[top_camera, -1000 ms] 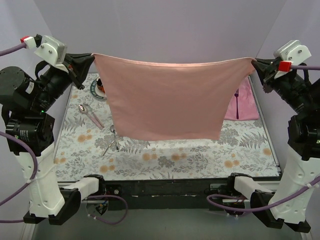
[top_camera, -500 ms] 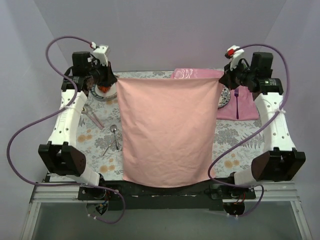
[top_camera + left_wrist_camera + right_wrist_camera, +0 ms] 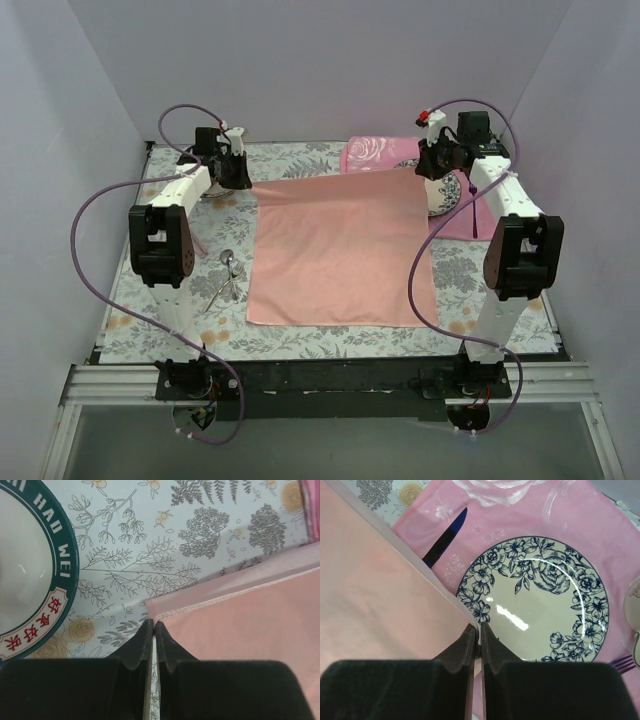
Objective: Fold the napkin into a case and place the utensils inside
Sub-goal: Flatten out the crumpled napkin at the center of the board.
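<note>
The salmon-pink napkin [image 3: 340, 255] lies with its near part on the middle of the table and its far edge held up between my grippers, unfolded, so no case shows. My left gripper [image 3: 248, 182] is shut on its far left corner, and in the left wrist view the tips [image 3: 153, 623] meet right at the corner of the napkin [image 3: 240, 615]. My right gripper [image 3: 428, 172] is shut on the far right corner, with the napkin's [image 3: 375, 595] hem caught between the tips [image 3: 479, 626]. The silver utensils, a spoon [image 3: 228, 260] and a second piece [image 3: 218, 293], lie on the table left of the napkin.
A rose-patterned pink placemat [image 3: 375, 153] lies at the back right under a blue floral plate [image 3: 545, 600], a purple knife [image 3: 445, 537] and a purple fork [image 3: 622, 662]. A green-rimmed plate [image 3: 30, 570] sits by the left gripper. Purple cables loop over both arms.
Both arms have swung to the far side of the table and come down. The napkin, which hung stretched between them, now lies with only its near part on the table, its far corners still pinched and held above it.
</note>
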You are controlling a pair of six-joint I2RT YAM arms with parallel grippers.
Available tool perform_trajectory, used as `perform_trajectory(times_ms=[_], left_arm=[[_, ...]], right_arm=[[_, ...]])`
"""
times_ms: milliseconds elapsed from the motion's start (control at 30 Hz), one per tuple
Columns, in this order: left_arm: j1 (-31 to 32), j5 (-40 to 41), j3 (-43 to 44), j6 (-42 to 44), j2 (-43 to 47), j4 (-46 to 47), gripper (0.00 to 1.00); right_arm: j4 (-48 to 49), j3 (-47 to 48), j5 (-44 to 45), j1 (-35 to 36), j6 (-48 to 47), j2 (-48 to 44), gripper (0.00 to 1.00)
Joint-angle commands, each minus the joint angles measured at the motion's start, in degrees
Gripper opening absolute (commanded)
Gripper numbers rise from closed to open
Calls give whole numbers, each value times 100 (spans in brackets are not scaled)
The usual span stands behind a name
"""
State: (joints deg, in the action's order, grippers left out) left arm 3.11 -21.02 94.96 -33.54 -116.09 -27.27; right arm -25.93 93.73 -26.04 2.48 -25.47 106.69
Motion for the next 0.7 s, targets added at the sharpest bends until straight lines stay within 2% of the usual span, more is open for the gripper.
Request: perform_trajectory(times_ms=[0, 200, 300, 433, 667], left_arm=[[-30, 10, 357, 339, -80, 90, 0], [-30, -96, -327, 524, 289, 186, 0], [-30, -131, -452, 463, 333, 309, 0], [-30, -131, 37, 156, 70, 450, 0], [-4, -78, 1023, -214, -932, 372, 0]], right_arm=[[176, 444, 55, -2, -247, 159, 1], [255, -65, 222, -2, -590, -113, 1], [676, -321, 450, -2, -460, -149, 1], [941, 109, 775, -2, -125, 140, 1], [669, 743, 899, 103, -221, 852, 1]])
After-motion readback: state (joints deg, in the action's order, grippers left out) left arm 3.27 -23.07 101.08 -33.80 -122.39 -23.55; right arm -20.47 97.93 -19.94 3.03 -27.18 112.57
